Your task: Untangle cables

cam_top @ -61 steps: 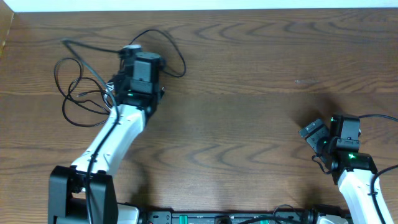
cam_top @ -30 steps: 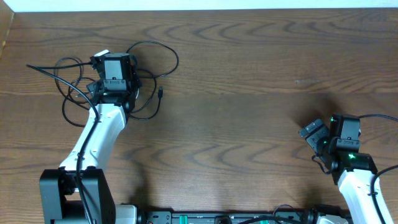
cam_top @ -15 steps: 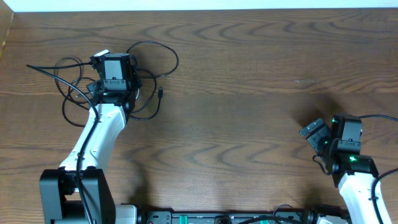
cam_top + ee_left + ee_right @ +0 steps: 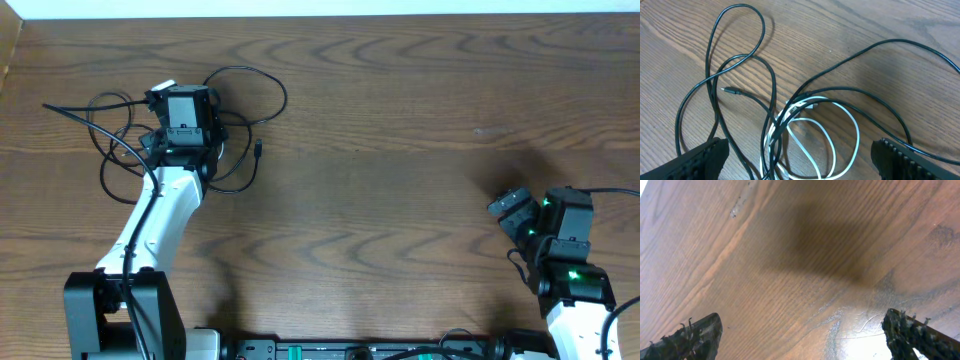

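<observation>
Wood-grain surface [image 4: 400, 150] fills the overhead view, dark brown, a white strip along its far edge

Left arm [image 4: 160, 215] reaches from the near edge out to the far-left part of the surface; we see its wrist sitting right over the cable pile

Right arm [image 4: 575, 300] sits in the near-right corner, well apart from the cables, only bare wood under it

Left end effector [image 4: 797, 147]: jaws spread wide, one dark fingertip in each bottom corner of the wrist view, nothing clamped. The tangle lies on the wood in the gap between them, and we cannot tell whether the fingers touch any strand

Right end effector [image 4: 802, 327]: also fully spread, holding nothing. We see only wood grain and a dark shadow patch between its fingers

Black cable [image 4: 890, 42]: long and thin, sprawled in several loose loops on the far-left surface, around and under the left wrist. Overhead shows loops going out left and right of the wrist. In the wrist view one tall narrow loop runs up left and a wide arc sweeps right, with strands crossing each other near the middle

White cable [image 4: 858, 135]: shorter, coiled in a couple of loops near the centre of the tangle, with black strands crossing it. The overhead view barely shows it

Small plug end [image 4: 731, 91] of the black cable lies free on the wood, left of the white coil
</observation>
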Robot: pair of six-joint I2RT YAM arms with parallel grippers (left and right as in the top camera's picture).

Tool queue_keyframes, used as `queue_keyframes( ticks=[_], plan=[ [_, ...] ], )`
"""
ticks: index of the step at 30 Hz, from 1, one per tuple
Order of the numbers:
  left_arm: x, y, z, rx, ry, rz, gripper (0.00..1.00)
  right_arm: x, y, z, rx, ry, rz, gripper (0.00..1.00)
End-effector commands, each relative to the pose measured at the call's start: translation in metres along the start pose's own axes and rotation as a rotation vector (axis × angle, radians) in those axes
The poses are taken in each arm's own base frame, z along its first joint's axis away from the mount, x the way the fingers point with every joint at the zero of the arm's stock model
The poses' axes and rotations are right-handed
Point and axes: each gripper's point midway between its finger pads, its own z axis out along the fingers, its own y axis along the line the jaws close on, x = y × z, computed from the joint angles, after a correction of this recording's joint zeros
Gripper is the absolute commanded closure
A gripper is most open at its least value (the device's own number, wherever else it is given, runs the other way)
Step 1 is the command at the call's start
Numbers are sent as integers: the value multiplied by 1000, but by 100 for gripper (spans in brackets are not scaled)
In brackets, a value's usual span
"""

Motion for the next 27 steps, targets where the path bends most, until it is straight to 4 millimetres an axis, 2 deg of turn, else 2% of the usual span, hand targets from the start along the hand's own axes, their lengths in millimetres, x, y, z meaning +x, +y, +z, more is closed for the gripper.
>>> queue_keyframes(
  ticks=[1,15,22,27],
  plan=[
    [2,1,-1,0,2,-1,5,-4,-2,-2,6,-23,13,1],
    [2,1,-1,0,2,-1,5,-10,4,-23,-84,-109,19,1],
    [2,1,-1,0,2,-1,5,1,-7,-16,-66,-92,18,1],
    [2,1,-1,0,2,-1,5,1,-8,-16,-64,-90,18,1]
  ],
)
